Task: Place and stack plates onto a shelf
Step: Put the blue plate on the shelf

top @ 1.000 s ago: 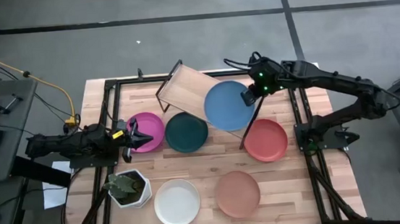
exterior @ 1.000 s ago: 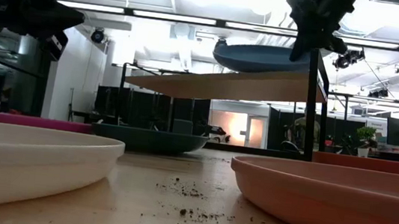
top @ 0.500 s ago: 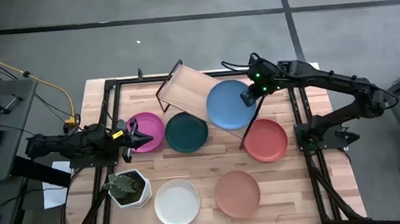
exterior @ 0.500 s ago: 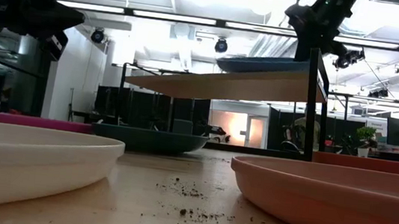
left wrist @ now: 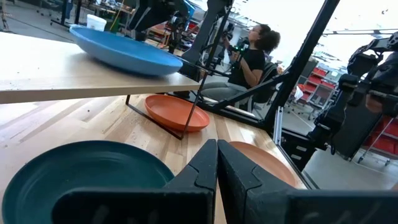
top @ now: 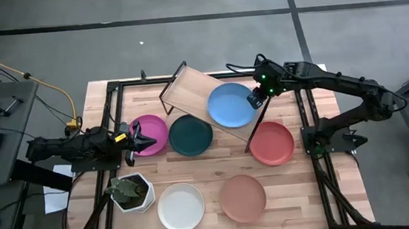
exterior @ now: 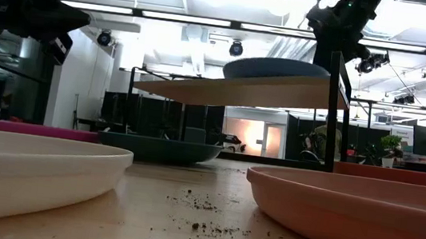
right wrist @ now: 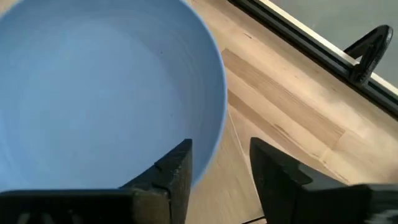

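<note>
The blue plate [top: 231,105] lies on the shelf [top: 191,90], at its right end. The right gripper [top: 257,99] straddles its right rim, released. The left gripper [top: 141,140], clenched, waits over the magenta plate [top: 154,131].

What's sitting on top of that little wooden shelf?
Only the blue plate, at the shelf's right end, with the right gripper at its rim. The rest of the board is bare. The part under the plate is hidden.
</note>
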`<state>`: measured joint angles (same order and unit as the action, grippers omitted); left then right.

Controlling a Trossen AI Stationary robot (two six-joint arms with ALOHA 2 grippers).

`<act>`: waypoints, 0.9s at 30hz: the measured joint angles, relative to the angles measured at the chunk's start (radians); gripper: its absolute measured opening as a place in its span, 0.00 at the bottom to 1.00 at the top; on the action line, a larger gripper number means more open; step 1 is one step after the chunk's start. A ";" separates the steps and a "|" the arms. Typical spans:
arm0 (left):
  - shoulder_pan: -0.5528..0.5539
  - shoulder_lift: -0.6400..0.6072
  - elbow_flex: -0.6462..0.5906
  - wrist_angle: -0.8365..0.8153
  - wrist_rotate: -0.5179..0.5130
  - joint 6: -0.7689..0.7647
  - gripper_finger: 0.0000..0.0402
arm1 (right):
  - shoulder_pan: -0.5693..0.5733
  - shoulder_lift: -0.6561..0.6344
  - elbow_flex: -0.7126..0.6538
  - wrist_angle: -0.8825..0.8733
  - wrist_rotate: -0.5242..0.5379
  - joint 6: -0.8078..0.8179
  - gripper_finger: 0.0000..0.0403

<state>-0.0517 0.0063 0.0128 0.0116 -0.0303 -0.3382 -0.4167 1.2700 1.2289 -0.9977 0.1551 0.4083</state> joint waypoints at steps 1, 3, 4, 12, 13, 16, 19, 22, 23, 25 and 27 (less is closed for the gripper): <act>0.000 0.000 0.000 0.000 0.000 0.000 0.00 | 0.000 -0.002 0.000 0.000 0.000 -0.005 0.35; 0.000 0.000 0.000 0.000 0.000 0.000 0.00 | 0.000 -0.011 0.000 0.004 -0.003 -0.013 0.35; 0.000 0.000 0.000 0.000 0.000 0.000 0.00 | 0.001 -0.017 0.000 0.011 -0.007 -0.018 0.35; 0.000 0.000 0.000 0.000 0.000 0.000 0.00 | 0.064 -0.046 0.000 0.073 -0.099 -0.024 0.35; 0.000 0.000 0.000 0.000 0.000 0.000 0.00 | 0.082 -0.041 0.000 0.071 -0.107 -0.019 0.35; 0.000 0.000 0.000 0.000 0.000 0.000 0.00 | 0.147 -0.021 -0.001 0.062 -0.109 0.003 0.30; 0.000 0.000 0.000 0.000 0.000 0.000 0.00 | 0.199 -0.011 -0.001 0.063 -0.102 0.038 0.17; 0.000 0.000 0.000 0.000 0.000 0.000 0.00 | 0.222 0.004 -0.001 0.038 -0.076 0.063 0.03; 0.000 0.000 0.000 0.000 0.000 0.000 0.00 | 0.225 0.010 -0.001 0.029 -0.067 0.066 0.03; 0.000 0.000 0.000 0.000 0.000 0.000 0.00 | 0.227 0.029 -0.001 -0.011 -0.043 0.086 0.04; 0.000 0.000 0.000 0.000 0.000 0.000 0.00 | 0.227 0.053 -0.001 -0.031 -0.026 0.087 0.02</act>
<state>-0.0518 0.0063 0.0126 0.0116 -0.0301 -0.3380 -0.1894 1.3234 1.2282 -1.0285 0.1286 0.4957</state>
